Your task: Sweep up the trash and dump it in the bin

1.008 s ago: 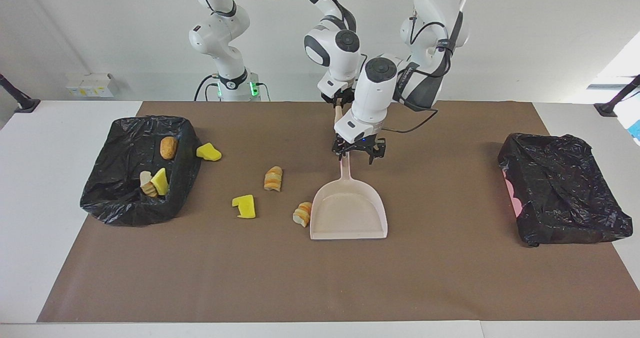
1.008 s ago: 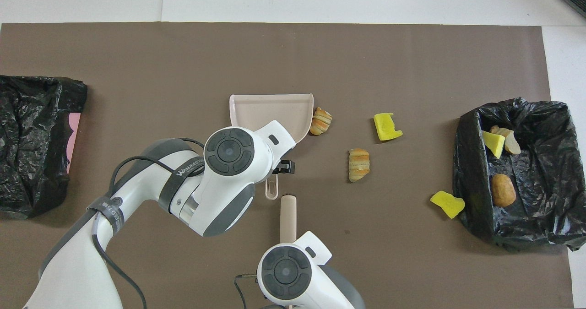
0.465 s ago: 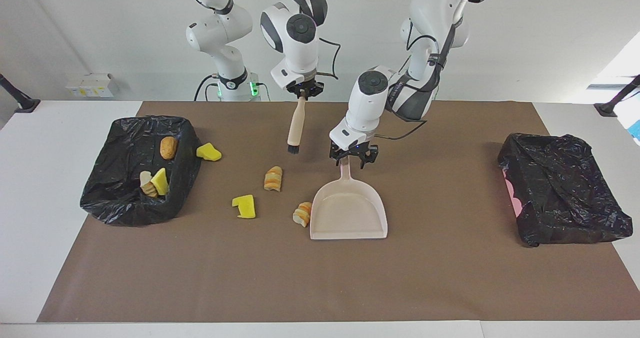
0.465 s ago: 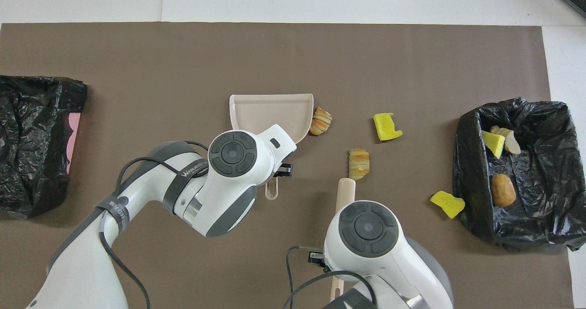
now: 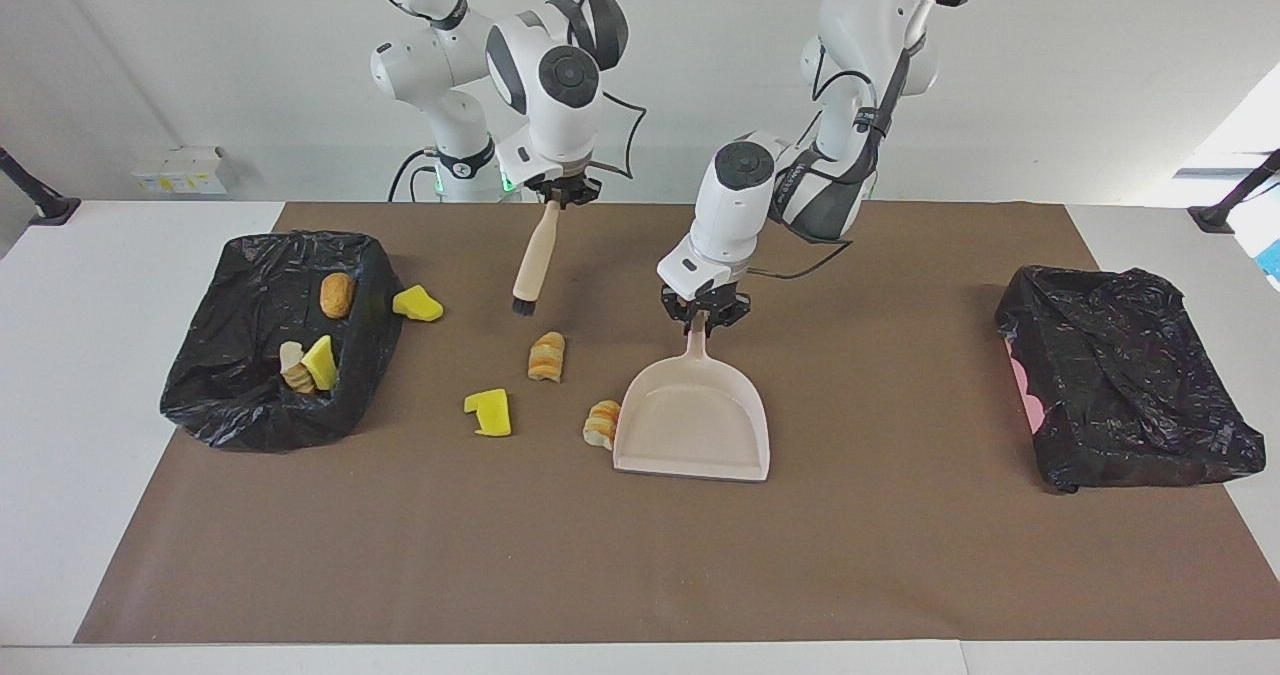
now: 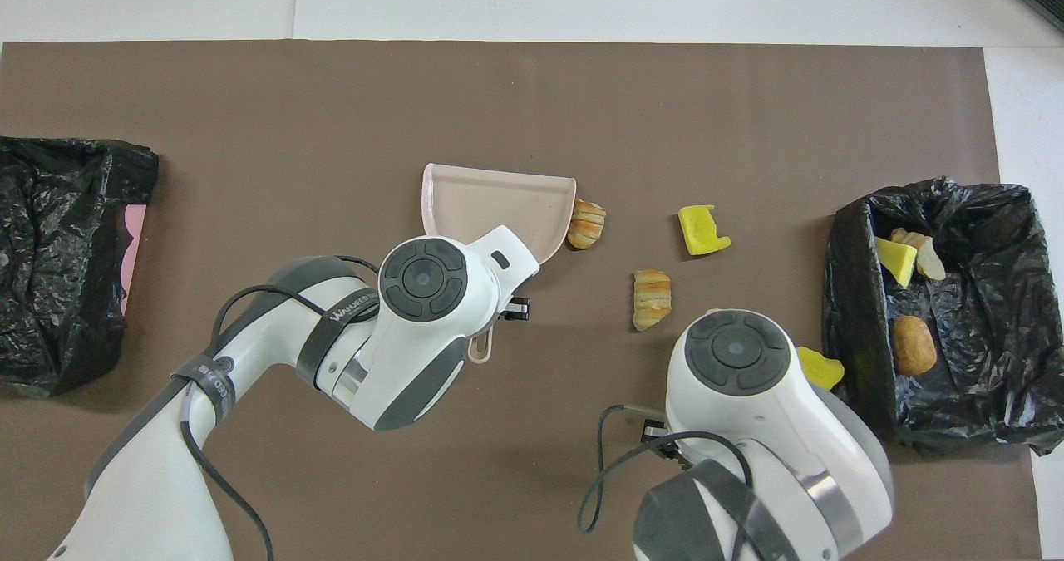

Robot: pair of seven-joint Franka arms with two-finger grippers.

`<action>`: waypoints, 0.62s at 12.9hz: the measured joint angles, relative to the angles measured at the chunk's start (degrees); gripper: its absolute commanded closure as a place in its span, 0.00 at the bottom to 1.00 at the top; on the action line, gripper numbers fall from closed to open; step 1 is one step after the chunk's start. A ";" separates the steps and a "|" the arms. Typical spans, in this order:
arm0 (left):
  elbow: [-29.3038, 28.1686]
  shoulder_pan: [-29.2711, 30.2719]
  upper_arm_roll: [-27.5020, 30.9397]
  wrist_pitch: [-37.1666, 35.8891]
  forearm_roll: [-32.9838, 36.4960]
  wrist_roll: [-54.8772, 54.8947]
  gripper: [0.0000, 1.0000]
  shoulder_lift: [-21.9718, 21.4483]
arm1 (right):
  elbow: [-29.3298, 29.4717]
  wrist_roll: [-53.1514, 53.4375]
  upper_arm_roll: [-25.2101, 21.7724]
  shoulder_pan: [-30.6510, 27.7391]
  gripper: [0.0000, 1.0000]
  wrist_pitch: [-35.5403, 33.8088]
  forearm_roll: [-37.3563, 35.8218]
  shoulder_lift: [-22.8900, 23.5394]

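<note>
Seen from overhead, the mat [image 6: 332,104] lies open from ten to two o'clock; bins [image 5: 280,340] at three and nine block both ends.

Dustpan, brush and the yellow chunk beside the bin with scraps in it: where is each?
dustpan [image 5: 692,425]: facing view, bare middle of its tray.
brush [image 5: 532,261]: facing view, middle of its wooden handle.
yellow chunk [image 5: 418,304]: facing view, its top face, beside the bin's rim.

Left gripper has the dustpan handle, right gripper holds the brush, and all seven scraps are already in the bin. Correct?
Not quite: the facing view shows only three scraps in the bin; four lie on the mat. The rest holds: left gripper on dustpan handle, right gripper holding brush.
</note>
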 measured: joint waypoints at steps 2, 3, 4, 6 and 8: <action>0.58 0.51 0.20 -0.41 0.06 0.25 1.00 -0.20 | -1.94 -0.25 -0.02 -4.87 1.00 -0.77 -0.63 -0.41; 1.38 1.00 0.31 -1.75 0.19 1.48 1.00 -0.33 | -3.07 -1.05 -0.04 -7.59 1.00 -0.87 -1.38 -0.79; 2.50 1.56 0.53 -3.94 0.24 4.15 1.00 -0.49 | -4.31 -2.29 -0.07 -10.09 1.00 -0.88 -3.03 -1.28; 4.29 3.36 0.70 -8.35 0.35 12.06 1.00 -1.33 | -6.31 -4.81 -0.10 -14.29 1.00 -0.88 -6.57 -2.19; 4.81 5.43 0.85 -11.54 0.37 23.15 1.00 -2.83 | -9.37 -7.88 -0.15 -18.27 1.00 -0.73 -7.70 -3.94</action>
